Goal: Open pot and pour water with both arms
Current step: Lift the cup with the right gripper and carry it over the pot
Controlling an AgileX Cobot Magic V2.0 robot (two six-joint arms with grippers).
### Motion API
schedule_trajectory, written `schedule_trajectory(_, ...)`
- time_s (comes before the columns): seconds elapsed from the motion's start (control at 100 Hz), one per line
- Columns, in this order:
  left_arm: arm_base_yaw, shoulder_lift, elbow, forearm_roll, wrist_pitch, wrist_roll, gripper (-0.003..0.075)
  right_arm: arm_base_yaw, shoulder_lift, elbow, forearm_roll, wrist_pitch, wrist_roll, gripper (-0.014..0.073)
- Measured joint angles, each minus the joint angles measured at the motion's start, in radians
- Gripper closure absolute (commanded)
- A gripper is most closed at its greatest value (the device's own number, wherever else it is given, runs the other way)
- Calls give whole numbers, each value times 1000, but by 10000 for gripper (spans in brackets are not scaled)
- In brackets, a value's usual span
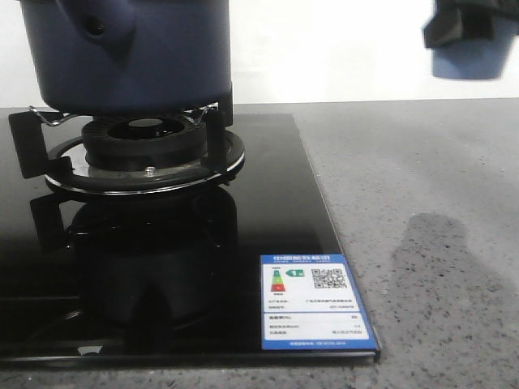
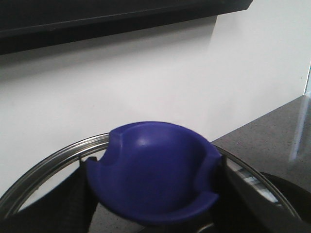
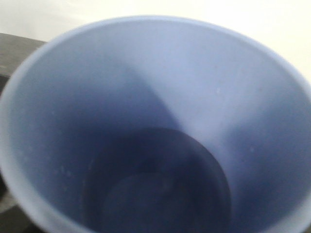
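Glossy black cooktop (image 1: 268,203) — matte navy pot (image 1: 130,49)

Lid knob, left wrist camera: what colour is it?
Glossy deep blue lid knob; the left wrist view shows it best.

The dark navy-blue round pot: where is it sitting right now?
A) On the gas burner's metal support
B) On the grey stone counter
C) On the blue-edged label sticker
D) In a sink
A: in the front view the dark navy-blue round pot rests on the wire support of the black gas burner, above the glossy black glass hob.
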Motion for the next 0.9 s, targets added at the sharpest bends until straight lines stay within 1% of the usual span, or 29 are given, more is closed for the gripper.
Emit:
schedule_trajectory(0.12, 0, 0, 0, 0, 0, 0, 381, 53, 0, -83, -40, 74, 0, 222)
schedule_trajectory(0.28, 0, 0, 0, 0, 0, 0, 381, 107, 15, -224, -96, 212, -2, 222)
schedule_trajectory(0.58, 0, 0, 0, 0, 0, 0, 381, 181, 116, -458, -158, 437, -2, 222)
schedule_trajectory(0.9, 0, 0, 0, 0, 0, 0, 381, 279, 233, -646, -291, 625, -2, 222)
